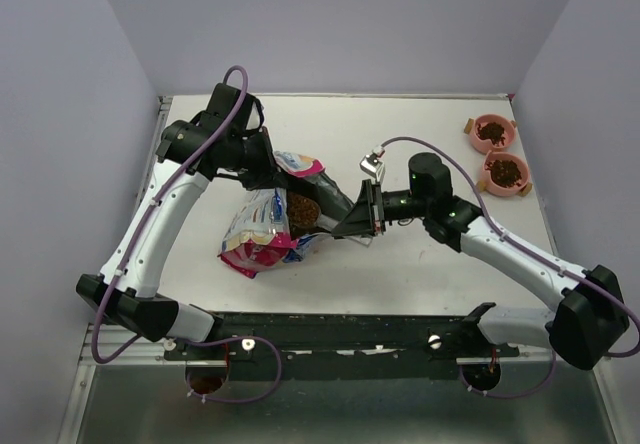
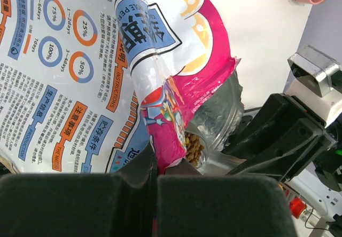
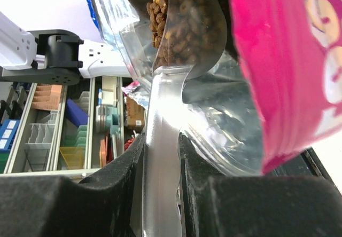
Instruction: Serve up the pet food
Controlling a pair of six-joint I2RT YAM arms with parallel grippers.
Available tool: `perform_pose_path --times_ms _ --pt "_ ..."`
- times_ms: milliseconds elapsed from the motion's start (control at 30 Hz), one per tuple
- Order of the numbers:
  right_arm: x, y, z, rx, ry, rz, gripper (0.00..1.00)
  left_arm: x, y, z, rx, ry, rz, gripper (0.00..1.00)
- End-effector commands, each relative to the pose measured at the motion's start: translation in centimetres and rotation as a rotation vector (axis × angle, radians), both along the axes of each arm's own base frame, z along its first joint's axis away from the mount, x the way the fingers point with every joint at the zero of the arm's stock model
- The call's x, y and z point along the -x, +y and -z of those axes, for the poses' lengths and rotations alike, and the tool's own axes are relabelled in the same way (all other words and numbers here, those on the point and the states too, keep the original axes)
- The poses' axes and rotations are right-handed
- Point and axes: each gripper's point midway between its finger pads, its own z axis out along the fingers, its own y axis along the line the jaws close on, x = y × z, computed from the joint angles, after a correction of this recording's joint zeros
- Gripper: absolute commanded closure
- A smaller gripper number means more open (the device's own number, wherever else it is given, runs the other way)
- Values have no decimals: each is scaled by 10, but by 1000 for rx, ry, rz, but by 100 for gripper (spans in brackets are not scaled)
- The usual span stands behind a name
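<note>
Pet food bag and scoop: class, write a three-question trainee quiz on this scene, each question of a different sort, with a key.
1. True or false: the left gripper is shut on the bag.
2. Multiple choice: what is the right gripper holding? A the bag; B the clear scoop, by its handle; C nothing.
3. Short answer: in the top view, how many pink bowls at the far right have kibble in them?

Key: 1 true; 2 B; 3 two.
</note>
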Motion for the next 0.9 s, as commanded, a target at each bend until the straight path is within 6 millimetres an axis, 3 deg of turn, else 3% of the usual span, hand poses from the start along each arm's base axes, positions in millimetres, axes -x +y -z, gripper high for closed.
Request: perform_pose_path --times_ms 0,167,233,333,400,500,567,667,733,833,867 --pt "-3 -7 2 -25 -9 14 100 1 -16 -57 148 -151 38 100" --pt "-28 -8 31 177 40 104 100 -1 -17 -56 149 -144 38 100" --pt "-35 -13 32 283 15 108 100 -2 -17 -55 148 -143 37 100" --pt "-33 -8 -13 195 -65 72 100 -3 -17 -53 146 -139 37 100" --pt "-37 -8 -26 159 -88 110 100 -4 -18 -52 145 -134 38 100" --pt "-38 -14 14 270 -10 100 100 -6 -19 -53 148 -139 37 100" --pt "-34 -14 25 285 20 82 100 -6 -20 -54 151 -139 39 100" --pt "-32 -11 0 188 -22 92 100 -5 -19 -54 144 -138 41 100" --pt "-34 -13 -4 192 -41 106 100 -5 -18 -53 142 -139 39 100" --pt "-40 -30 46 443 3 122 100 -5 -19 -50 148 -130 40 100" --pt "-35 -31 49 453 17 91 100 -5 -20 -50 149 -130 41 100"
